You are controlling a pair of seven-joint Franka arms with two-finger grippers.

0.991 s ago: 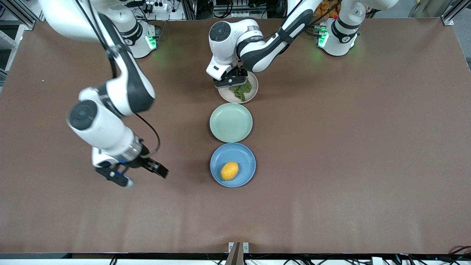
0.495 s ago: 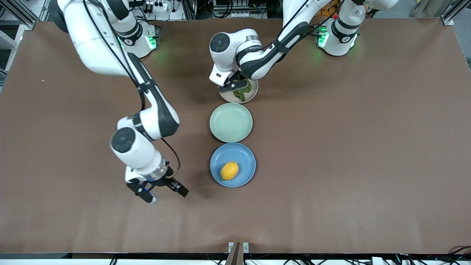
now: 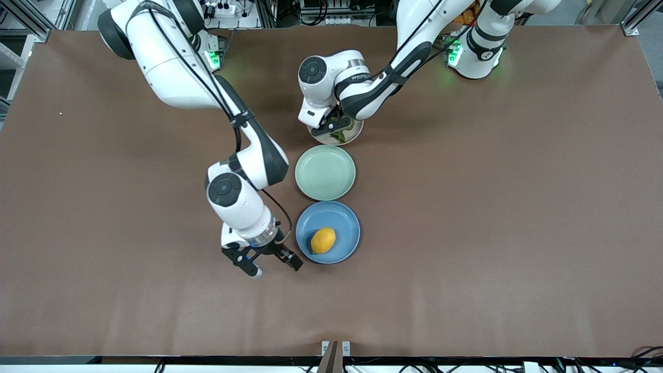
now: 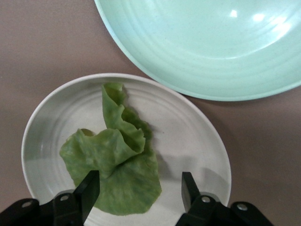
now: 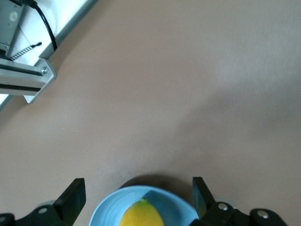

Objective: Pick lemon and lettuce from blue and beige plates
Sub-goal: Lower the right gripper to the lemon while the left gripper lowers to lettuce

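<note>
front view: neither pick is done yet. lemon (image 3: pixel 323 241) lies in the blue plate (image 3: pixel 347 216), the plate nearest the camera; lettuce (image 3: pixel 340 135) lies on the beige plate (image 3: pixel 351 138), the one closest to the arm bases, with a mint green plate (image 3: pixel 325 172) between the two. right gripper (image 3: pixel 269 261) hangs just beside the blue plate's rim toward the right arm's end of the table, jaws spread wide and holding nothing; the right wrist view shows the lemon between and ahead of the fingers. left gripper (image 3: pixel 335 126) is low over the beige plate, jaws apart astride the lettuce, not yet clamped on it. judgement: both arms at the approach stage; grasp and lift remain for both items. lemon: small oval, yellow-orange, pointed tip. lettuce: crumpled green leaf, one edge folded up, covering part of the plate.
</note>
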